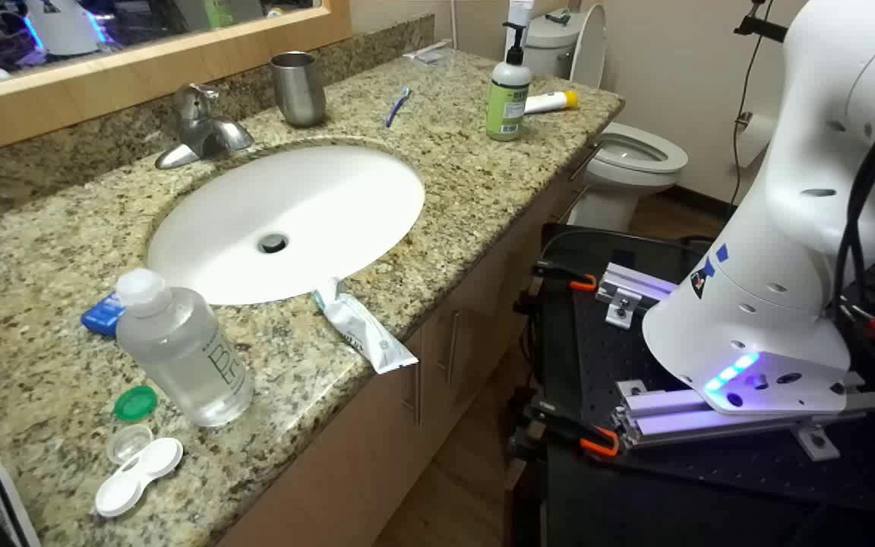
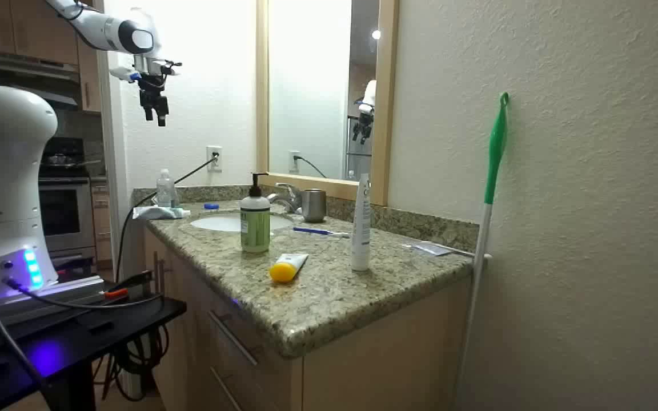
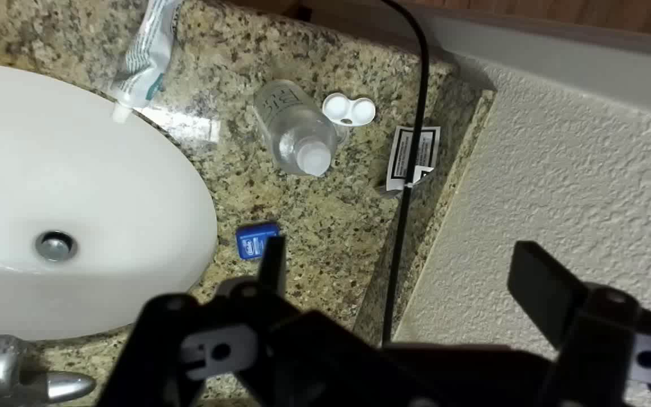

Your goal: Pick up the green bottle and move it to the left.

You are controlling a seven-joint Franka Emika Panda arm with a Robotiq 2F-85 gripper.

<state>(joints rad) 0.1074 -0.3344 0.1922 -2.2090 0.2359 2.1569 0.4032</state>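
My white robot arm (image 1: 794,190) stands alongside a speckled stone bathroom counter (image 2: 334,297) with an oval white sink (image 1: 285,205) set into it. In an exterior view the gripper (image 2: 155,121) hangs high in the air at the left, above the far end of the counter, pointing down. From the wrist view I can tell that its black fingers (image 3: 546,294) are spread wide apart, with nothing held between them. The green bottle (image 2: 255,225), a soap dispenser with a green label and a black pump, stands upright on the counter, well apart from the gripper: lower, to its right and nearer in an exterior view. Just beside the bottle lies a yellow-capped tube (image 2: 289,267), and a tall white tube (image 2: 361,225) stands on end to the right. In an exterior view I find the bottle at the far right of the counter, past the sink, with a blue toothbrush (image 1: 398,106) and, near the metal faucet (image 1: 198,125), a grey metal cup (image 1: 299,87) to its left. My wrist view looks down on other things: a white-capped clear bottle (image 3: 289,127) near a white lens case (image 3: 349,109), a crumpled tube (image 3: 147,53) reaching the sink's edge, and a small blue box (image 3: 253,243) partly behind a finger.
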